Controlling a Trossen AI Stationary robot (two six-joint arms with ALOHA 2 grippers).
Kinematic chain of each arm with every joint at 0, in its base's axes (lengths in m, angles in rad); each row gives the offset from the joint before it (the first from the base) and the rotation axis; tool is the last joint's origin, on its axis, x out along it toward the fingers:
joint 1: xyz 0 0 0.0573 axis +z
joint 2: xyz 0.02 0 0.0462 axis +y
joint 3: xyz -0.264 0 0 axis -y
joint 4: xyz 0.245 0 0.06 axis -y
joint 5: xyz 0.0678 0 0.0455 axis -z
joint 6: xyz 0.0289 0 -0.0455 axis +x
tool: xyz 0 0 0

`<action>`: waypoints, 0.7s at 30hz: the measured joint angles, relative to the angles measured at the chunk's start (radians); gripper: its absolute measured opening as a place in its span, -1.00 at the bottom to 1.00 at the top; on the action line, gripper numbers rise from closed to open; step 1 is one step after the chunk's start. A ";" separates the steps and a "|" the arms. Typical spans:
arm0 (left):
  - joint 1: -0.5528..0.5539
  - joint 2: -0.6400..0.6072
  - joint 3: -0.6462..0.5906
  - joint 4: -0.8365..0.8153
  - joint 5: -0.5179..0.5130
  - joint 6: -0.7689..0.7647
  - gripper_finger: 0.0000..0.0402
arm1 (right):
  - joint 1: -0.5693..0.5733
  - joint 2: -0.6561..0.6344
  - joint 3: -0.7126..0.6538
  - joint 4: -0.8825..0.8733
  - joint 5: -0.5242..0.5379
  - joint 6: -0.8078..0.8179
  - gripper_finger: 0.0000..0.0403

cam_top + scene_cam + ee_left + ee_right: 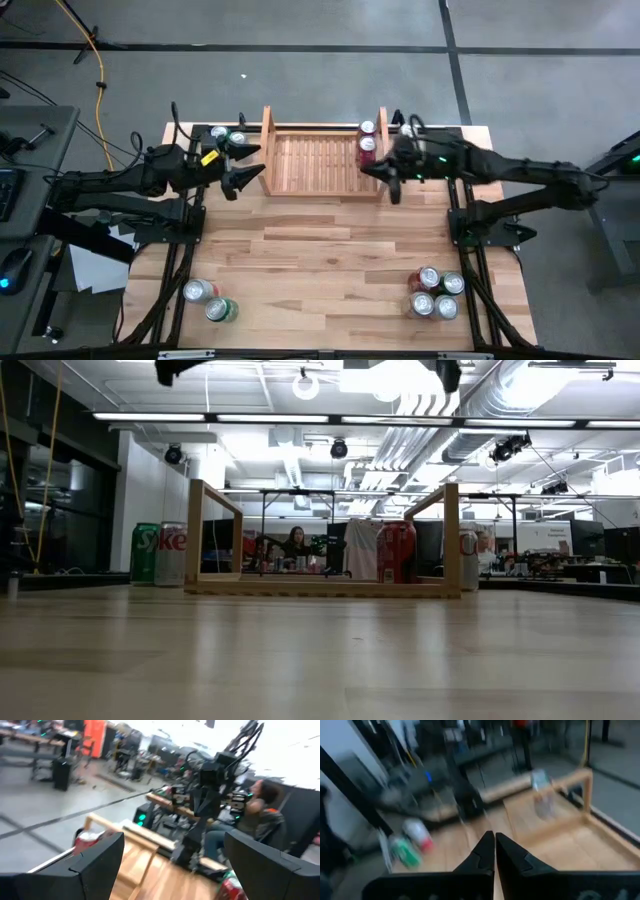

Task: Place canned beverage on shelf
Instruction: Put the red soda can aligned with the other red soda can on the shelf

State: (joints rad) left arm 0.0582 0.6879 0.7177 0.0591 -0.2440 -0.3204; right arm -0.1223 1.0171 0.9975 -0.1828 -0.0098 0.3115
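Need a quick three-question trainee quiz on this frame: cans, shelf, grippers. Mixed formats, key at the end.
1. True or false: the left gripper is open and holds nothing.
2. Multiple choice: where do the two cans inside the shelf stand? A) against its right side board B) in the middle of it C) against its left side board
3. Fill in: the right gripper hangs over the shelf's right end with its fingers ____.

Key: 1 true. 2 A. 3 shut.
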 joint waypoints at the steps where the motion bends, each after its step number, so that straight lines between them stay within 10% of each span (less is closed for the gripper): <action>1: 0.000 0.001 0.000 0.018 0.012 0.011 0.67 | 0.013 -0.028 -0.030 0.055 0.018 0.002 -1.00; 21: 0.000 0.002 0.000 0.108 0.026 -0.017 0.67 | 0.032 -0.107 -0.102 0.205 0.063 -0.006 -0.97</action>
State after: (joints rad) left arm 0.0582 0.6899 0.7177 0.1672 -0.2180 -0.3378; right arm -0.0906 0.9100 0.8959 0.0219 0.0528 0.3058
